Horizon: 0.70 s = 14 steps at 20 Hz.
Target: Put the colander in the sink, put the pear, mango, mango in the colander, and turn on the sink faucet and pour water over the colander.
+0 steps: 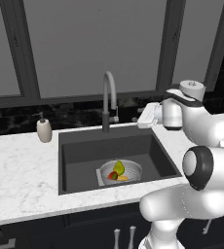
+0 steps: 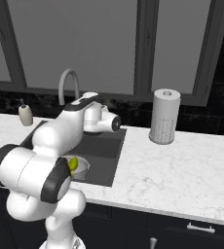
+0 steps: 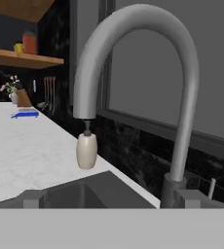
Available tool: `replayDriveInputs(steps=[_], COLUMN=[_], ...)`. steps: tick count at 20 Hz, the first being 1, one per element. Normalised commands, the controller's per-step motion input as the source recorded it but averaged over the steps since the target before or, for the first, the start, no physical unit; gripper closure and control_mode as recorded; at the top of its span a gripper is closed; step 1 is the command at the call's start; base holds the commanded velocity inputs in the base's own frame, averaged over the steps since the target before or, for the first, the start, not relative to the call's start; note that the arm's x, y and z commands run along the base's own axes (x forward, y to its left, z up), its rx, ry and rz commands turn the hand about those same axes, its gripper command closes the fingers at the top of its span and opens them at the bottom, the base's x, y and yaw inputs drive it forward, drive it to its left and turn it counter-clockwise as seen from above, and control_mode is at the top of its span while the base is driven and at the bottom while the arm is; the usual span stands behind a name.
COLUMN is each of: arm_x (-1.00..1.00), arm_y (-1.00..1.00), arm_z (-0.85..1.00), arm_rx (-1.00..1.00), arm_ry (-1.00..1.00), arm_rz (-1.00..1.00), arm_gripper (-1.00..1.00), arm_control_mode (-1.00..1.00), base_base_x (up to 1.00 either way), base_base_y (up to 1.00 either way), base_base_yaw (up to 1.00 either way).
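The silvery colander (image 1: 128,171) sits on the floor of the dark sink (image 1: 80,160). Inside it lie the yellow-green pear (image 1: 119,167), a red-green mango (image 1: 113,175) and an orange-yellow mango (image 1: 123,178). The grey gooseneck sink faucet (image 1: 109,95) rises behind the basin with its small lever (image 1: 116,118) on the right; no water runs from the spout (image 3: 84,114). My gripper (image 1: 142,118) hovers just right of the faucet at lever height, pointing at it. Its fingertips (image 3: 31,198) stand wide apart, open and empty. In the right base view my arm hides most of the colander (image 2: 81,168).
A white soap pump bottle (image 1: 44,130) stands on the marble counter (image 1: 21,170) left of the sink. A paper towel roll (image 2: 164,116) stands on the counter to the right. Dark window frames and a black backsplash run behind the faucet.
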Motion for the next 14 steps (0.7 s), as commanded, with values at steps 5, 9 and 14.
replayDriveInputs(steps=[5,9,14], arm_x=[0.24,0.16,0.09], arm_y=[0.04,0.13,0.19], arm_z=[-0.03,-0.02,-0.14], arm_rx=[0.0,0.0,0.01], arm_ry=[0.0,0.0,0.0], arm_rz=[0.0,0.0,0.0], arm_gripper=[-1.0,-1.0,-1.0], arm_control_mode=[-1.0,-1.0,-1.0], base_base_x=[0.0,0.0,0.0], base_base_y=[0.0,0.0,0.0], base_base_yaw=[0.0,0.0,0.0])
